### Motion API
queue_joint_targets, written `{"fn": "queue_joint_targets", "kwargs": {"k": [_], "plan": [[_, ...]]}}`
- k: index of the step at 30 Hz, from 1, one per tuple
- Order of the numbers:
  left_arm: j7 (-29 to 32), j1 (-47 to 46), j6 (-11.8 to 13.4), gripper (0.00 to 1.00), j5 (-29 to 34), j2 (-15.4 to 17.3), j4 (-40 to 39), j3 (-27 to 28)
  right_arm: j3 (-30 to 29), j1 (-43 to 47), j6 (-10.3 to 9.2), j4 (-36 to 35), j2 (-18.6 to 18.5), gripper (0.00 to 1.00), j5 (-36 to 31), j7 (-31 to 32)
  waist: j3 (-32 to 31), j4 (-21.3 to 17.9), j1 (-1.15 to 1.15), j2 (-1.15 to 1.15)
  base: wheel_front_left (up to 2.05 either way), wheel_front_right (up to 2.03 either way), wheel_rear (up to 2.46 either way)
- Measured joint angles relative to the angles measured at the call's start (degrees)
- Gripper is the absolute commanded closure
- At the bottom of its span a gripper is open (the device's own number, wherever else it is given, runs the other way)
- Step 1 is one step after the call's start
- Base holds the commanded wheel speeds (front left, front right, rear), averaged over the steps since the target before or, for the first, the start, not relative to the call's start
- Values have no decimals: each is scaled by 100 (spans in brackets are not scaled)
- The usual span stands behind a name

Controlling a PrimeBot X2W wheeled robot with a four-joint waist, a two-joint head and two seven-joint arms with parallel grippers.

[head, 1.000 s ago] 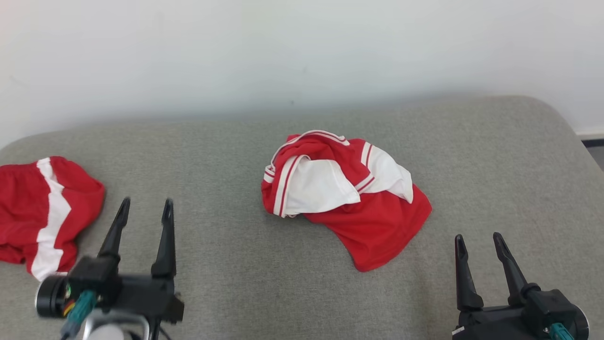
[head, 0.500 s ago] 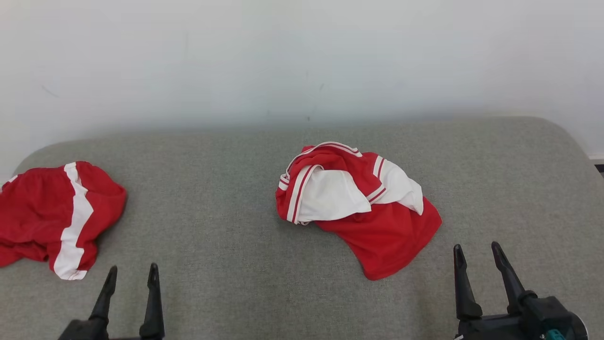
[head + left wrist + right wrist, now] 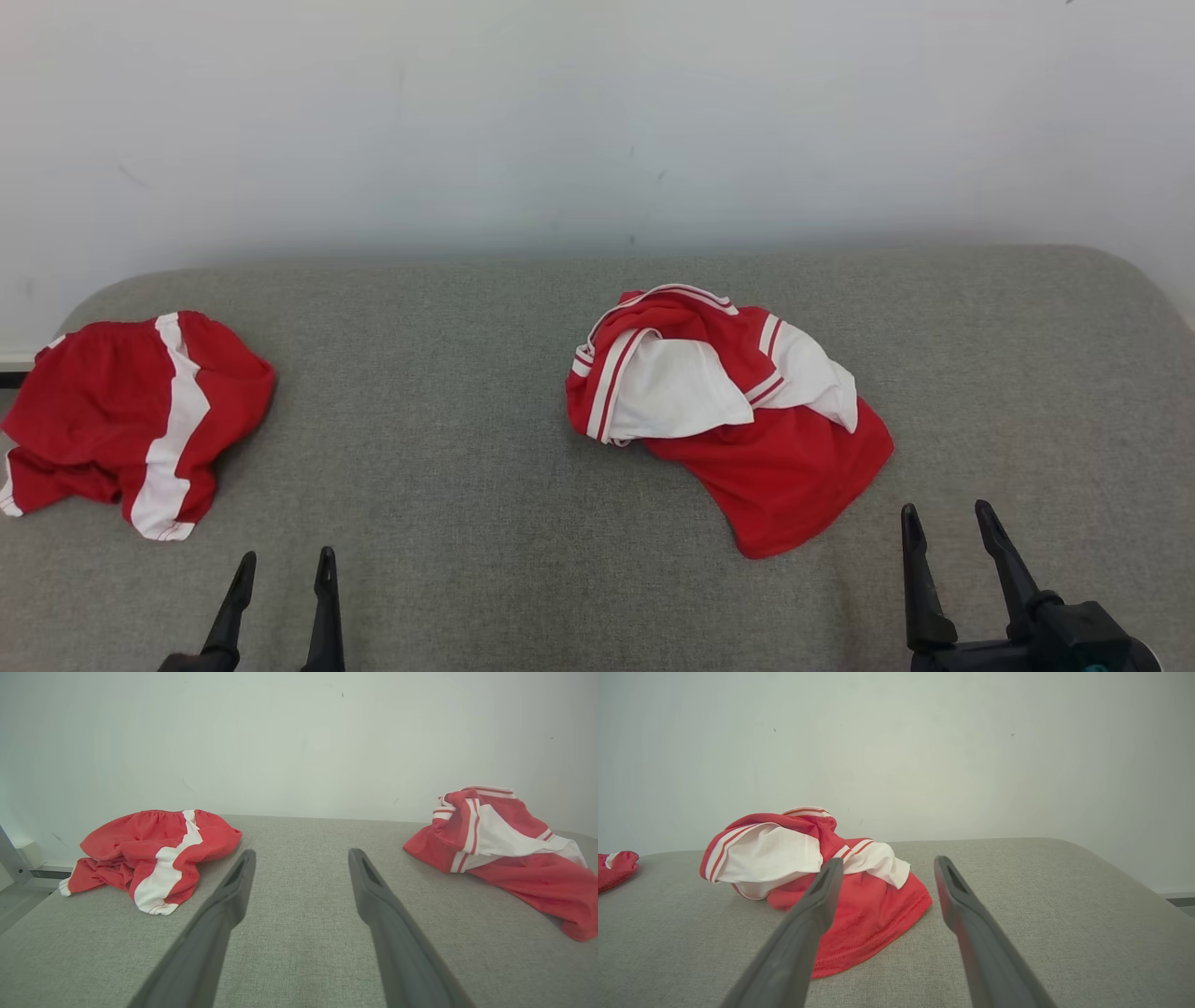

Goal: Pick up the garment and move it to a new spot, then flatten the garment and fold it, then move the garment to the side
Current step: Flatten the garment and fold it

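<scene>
**A:** Count of items?

**B:** Two garments and two pincers. One is a crumpled red-and-white shirt (image 3: 733,415), the other a pair of red shorts (image 3: 131,420) with a white stripe.

**A:** Where do they lie, and near which edges?

**B:** The shirt lies right of the middle of the grey padded worktop (image 3: 448,420). It is bunched, white panels on top, red hem toward the robot. The shorts sit at the left edge, well apart from the shirt. The rear edge meets a white wall (image 3: 560,121), and the right rear corner is rounded.

**A:** Room to move?

**B:** There is a broad bare stretch between the garments. There is more bare cloth along the near side and to the right of the shirt.

**A:** Pincers?

**B:** The left pincer (image 3: 286,555) is at the near side, between the garments, spread wide and empty. The right pincer (image 3: 945,509) is near the shirt's hem but apart from it, also released and grasping nothing.
</scene>
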Motion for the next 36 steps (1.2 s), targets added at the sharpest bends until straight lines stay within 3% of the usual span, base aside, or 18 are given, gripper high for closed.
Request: {"fn": "queue_joint_targets", "kwargs": {"k": [36], "plan": [[0, 160, -158, 0, 454, -316, -132, 495, 111, 35, 0, 148, 1, 0, 87, 0, 20, 33, 0, 0, 0, 0, 0]]}}
